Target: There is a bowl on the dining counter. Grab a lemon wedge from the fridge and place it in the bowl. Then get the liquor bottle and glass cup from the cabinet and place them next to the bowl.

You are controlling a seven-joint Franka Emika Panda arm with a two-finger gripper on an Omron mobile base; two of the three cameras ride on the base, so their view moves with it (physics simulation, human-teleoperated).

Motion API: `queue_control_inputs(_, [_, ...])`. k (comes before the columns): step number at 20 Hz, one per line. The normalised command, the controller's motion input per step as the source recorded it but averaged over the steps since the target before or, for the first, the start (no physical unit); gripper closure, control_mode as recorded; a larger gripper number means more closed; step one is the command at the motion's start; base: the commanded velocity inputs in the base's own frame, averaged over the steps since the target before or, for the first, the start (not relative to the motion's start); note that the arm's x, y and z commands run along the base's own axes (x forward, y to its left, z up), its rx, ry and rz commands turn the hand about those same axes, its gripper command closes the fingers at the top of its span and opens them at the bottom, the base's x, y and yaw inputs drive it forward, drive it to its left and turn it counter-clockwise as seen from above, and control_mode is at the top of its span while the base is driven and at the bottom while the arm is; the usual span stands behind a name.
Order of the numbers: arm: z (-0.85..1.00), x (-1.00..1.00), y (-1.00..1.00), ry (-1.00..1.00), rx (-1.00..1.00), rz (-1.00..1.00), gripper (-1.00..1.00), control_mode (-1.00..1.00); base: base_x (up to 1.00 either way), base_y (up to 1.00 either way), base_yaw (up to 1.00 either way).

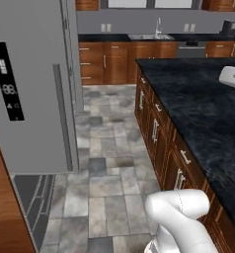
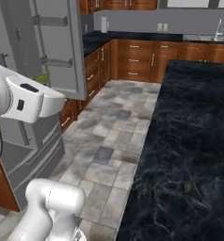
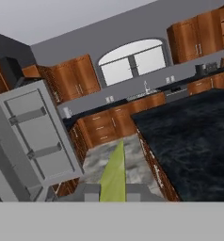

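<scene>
The gripper (image 3: 113, 195) is clenched on the lemon wedge (image 3: 115, 172) — its long axis runs straight out from the fingertips, with the dining counter (image 3: 194, 141) lying off to the right.

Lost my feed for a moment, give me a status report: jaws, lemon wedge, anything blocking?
Jaws shut on the lemon wedge. Fridge door stands open beside the arm. Dining counter ahead; bowl not in sight. Floor between fridge and counter shows no obstacle.
</scene>
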Motion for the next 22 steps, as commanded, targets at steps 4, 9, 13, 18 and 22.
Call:
queue_control_inputs(4, [0.00, 0.00, 0.00, 0.00, 0.00, 0.00, 1.00, 1.00, -0.60, 0.95, -0.01])
queue_control_inputs(9, [0.00, 0.00, 0.00, 0.00, 0.00, 0.00, 1.00, 1.00, -0.04, 1.00, -0.18])
queue_control_inputs(13, [0.00, 0.00, 0.00, 0.00, 0.00, 0.00, 1.00, 1.00, 0.42, 0.78, -0.31])
queue_control_inputs(18, [0.00, 0.00, 0.00, 0.00, 0.00, 0.00, 1.00, 1.00, -0.89, -0.30, -0.19])
queue_control_inputs(22, [0.00, 0.00, 0.00, 0.00, 0.00, 0.00, 1.00, 1.00, -1.00, -0.56, -0.17])
